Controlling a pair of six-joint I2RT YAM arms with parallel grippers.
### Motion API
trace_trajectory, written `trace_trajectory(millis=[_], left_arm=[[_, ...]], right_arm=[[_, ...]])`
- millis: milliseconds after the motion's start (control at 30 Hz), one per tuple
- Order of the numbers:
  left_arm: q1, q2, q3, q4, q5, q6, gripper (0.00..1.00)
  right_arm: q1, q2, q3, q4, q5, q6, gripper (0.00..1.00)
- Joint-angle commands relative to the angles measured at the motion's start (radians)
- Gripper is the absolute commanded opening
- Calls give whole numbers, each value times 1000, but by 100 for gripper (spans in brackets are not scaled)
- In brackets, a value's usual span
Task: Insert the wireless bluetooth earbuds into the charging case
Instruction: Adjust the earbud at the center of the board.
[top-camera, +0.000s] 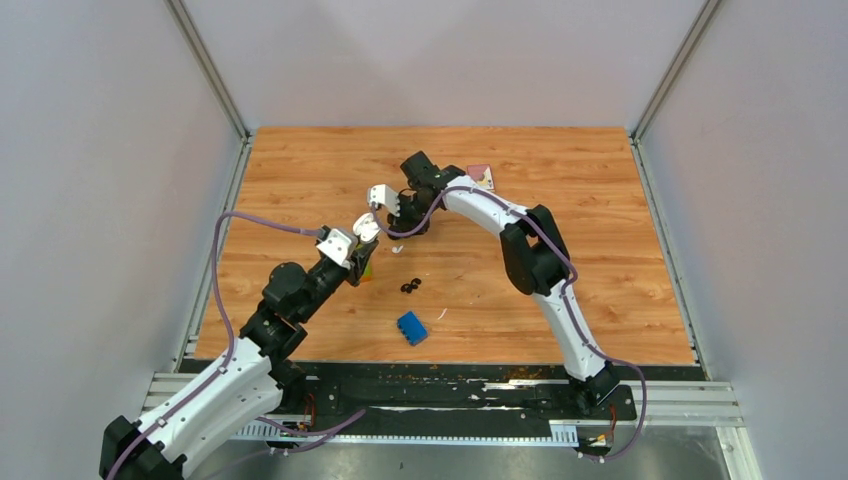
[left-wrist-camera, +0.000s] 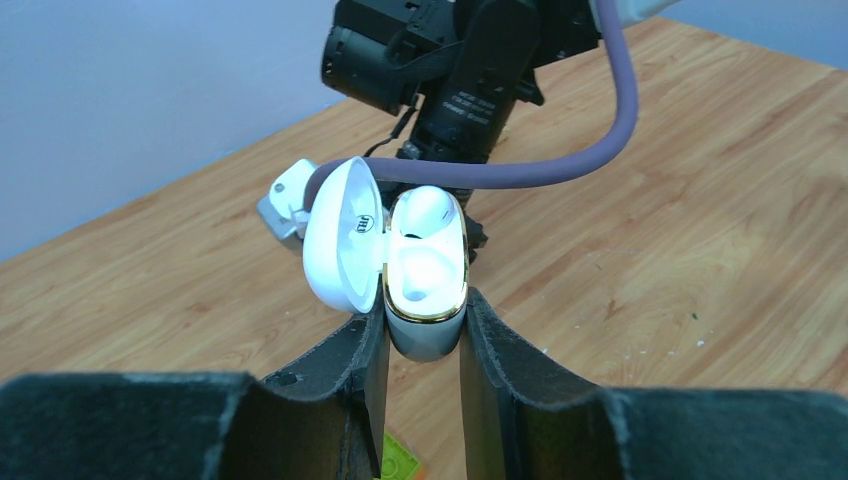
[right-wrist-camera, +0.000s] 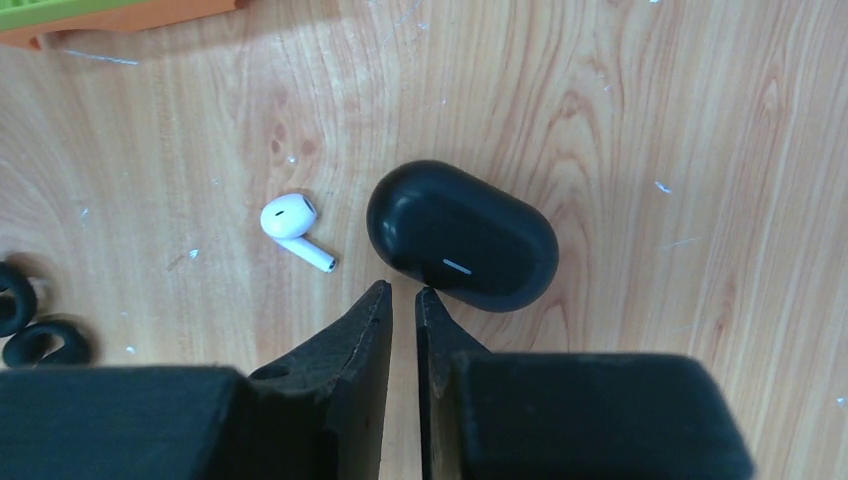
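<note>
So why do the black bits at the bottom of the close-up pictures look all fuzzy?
Left wrist view: the fingers sit too near the lens, so they blur, while the white case stays sharp, with glare on its gold rim. Right wrist view: same blur on the fingers; the earbud and black case are crisp.

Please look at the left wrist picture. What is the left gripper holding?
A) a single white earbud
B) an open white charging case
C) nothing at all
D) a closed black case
B: the left gripper is shut on the white charging case, whose lid stands open to the left; the black case lies closed on the table, seen in the right wrist view.
</note>
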Motion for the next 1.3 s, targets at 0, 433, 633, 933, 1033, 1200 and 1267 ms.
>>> trace_trajectory(millis=[0,433,633,933,1033,1200,1267], left_arm=[[-11,1,-2,132,201,-22,0],[-13,12,-5,180,370,-71,0],[-12,-38,137,-81,286,33,0],[-12,-51,358,-520,74,258,0],[-13,-85,337,-533,96,260,0],[-11,-138,253,-443,81,193,0],[-11,-164,206,-356,61,144,0]], right_arm=[[24,48,49,45,32,14,16],[57,56,28,14,-24,-6,22],[56,25,-8,-3,-59,-11,23],[55,27,17,10,-70,3,24],[51,23,32,12,-78,9,24],[43,8,27,11,-81,15,24],[40,-2,15,9,-81,19,24]])
